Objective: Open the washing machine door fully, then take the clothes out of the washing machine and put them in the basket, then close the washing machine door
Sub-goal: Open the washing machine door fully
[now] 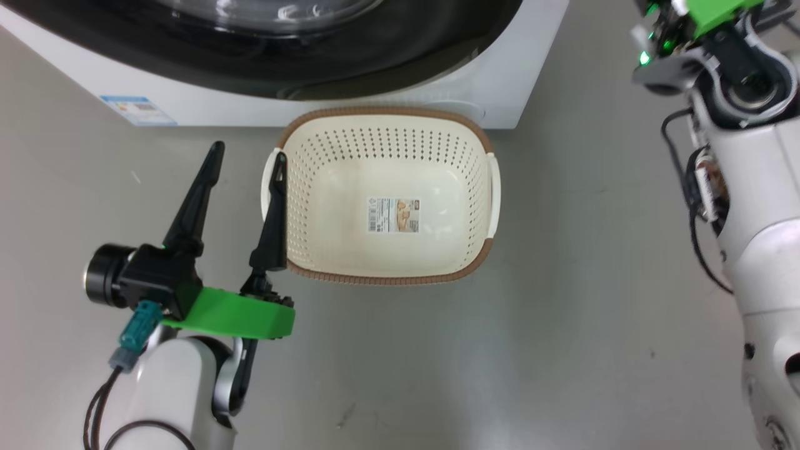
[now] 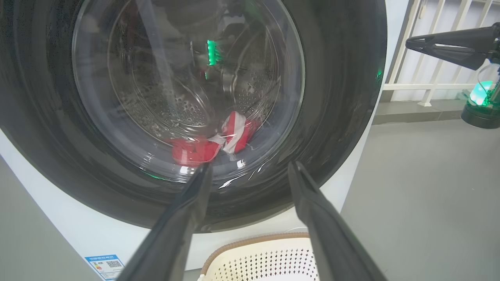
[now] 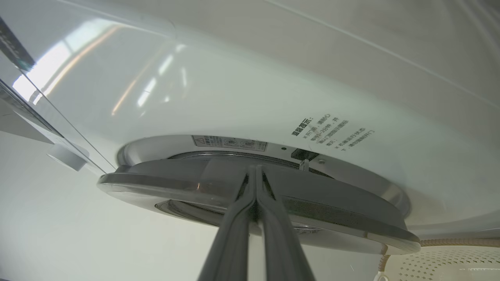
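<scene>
The washing machine (image 1: 312,106) stands at the top of the head view, its door (image 1: 375,56) black-rimmed with a glass bowl. Red and white clothes (image 2: 207,144) lie in the drum behind the glass. The empty basket (image 1: 312,175) sits on the floor right in front of the machine. My left gripper (image 1: 249,153) is open beside the basket's left handle, low before the door (image 2: 340,97), with nothing between its fingers. My right gripper (image 3: 256,169) is shut, its tips against the door's rim edge (image 3: 332,195). That edge stands slightly off the white front panel.
Grey floor (image 1: 562,312) lies open to the right of and in front of the basket. A white railing (image 2: 429,78) stands beyond the machine's right side. My right arm (image 1: 744,156) hangs at the right edge. A blue label (image 1: 137,111) marks the machine's lower left.
</scene>
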